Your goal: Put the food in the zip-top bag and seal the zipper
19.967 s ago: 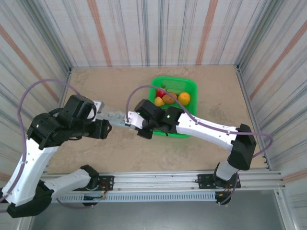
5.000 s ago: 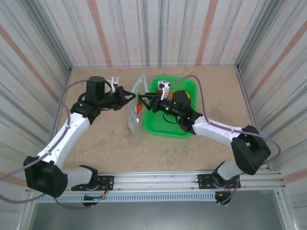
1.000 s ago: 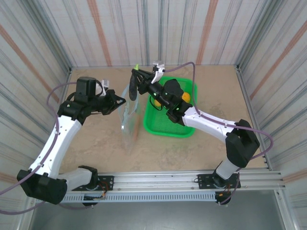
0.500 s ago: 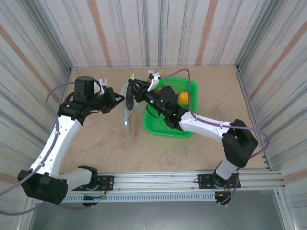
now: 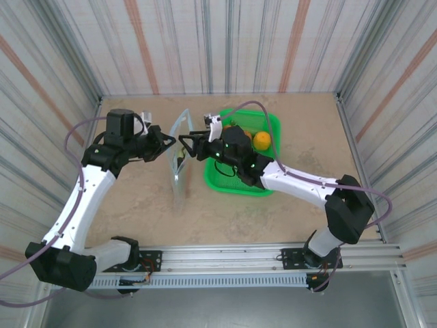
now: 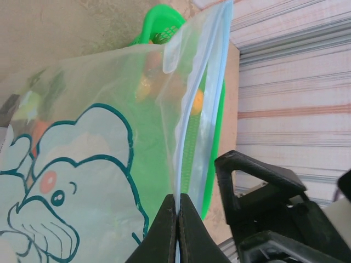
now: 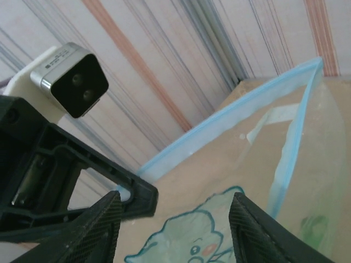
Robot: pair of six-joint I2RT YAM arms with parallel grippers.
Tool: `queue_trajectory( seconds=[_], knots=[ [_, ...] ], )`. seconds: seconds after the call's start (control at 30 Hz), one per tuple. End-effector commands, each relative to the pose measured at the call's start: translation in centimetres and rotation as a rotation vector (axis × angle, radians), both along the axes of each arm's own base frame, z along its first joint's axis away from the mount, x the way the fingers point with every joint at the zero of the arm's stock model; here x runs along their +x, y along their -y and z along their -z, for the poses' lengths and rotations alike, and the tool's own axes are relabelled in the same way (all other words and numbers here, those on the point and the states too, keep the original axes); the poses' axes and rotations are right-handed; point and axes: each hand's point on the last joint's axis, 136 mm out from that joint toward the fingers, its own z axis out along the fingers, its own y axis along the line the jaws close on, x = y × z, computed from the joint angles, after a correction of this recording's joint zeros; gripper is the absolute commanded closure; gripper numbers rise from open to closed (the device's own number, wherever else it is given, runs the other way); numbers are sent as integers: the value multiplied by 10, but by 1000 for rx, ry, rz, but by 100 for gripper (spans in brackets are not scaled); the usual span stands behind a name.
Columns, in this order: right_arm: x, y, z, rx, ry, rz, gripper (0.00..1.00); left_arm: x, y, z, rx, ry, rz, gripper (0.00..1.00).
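Above the tan table [image 5: 136, 205], left tool [image 6: 176, 207] pinches the zip-top bag [image 6: 98, 164]; right tool [image 7: 174, 197] gapes empty.

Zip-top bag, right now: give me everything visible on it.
The bag is clear, floppy plastic printed with teal-outlined cartoon animals, with a pale blue zipper strip along its mouth. It is held upright beside the green basket, mouth up and parted. The left gripper is shut on one mouth edge; the right gripper hangs open at the mouth. Blurry coloured shapes show through its wall.
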Motion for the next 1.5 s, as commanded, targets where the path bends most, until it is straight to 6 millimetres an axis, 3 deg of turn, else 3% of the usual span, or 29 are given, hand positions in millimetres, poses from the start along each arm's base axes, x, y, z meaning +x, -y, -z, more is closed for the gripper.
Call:
queue_trajectory(
  seconds=[0.0,0.2,0.33,0.43,0.67,0.77,0.97,1.07,1.17,1.3,1.47],
  knots=[
    [-14,7,1,-186,-74,-77,49,-4,-6,-6,53,38,6,100],
    [-31,31,13,-485,-186,-112,51,-10,8,4,91,30,41,100],
    [-22,64,18,-615,-154,55,55,-9,17,6,98,28,60,100],
    [-16,81,30,-651,-316,91,54,-8,20,3,109,40,64,100],
    [-29,57,55,-578,-540,-61,44,-7,25,0,127,38,90,100],
    [-31,45,56,-528,-571,-105,44,-9,26,3,133,29,96,100],
    [-28,39,50,-502,-588,-118,44,-14,24,3,156,15,112,100],
    [-24,38,58,-495,-637,-104,44,-17,24,8,169,-13,130,100],
    [-20,35,73,-500,-716,-105,51,-19,25,11,188,-41,153,100],
    [-14,29,72,-490,-730,-110,65,-20,24,11,215,-62,175,100],
    [-12,30,63,-498,-692,-130,83,-24,28,10,248,-117,244,87]
  ],
)
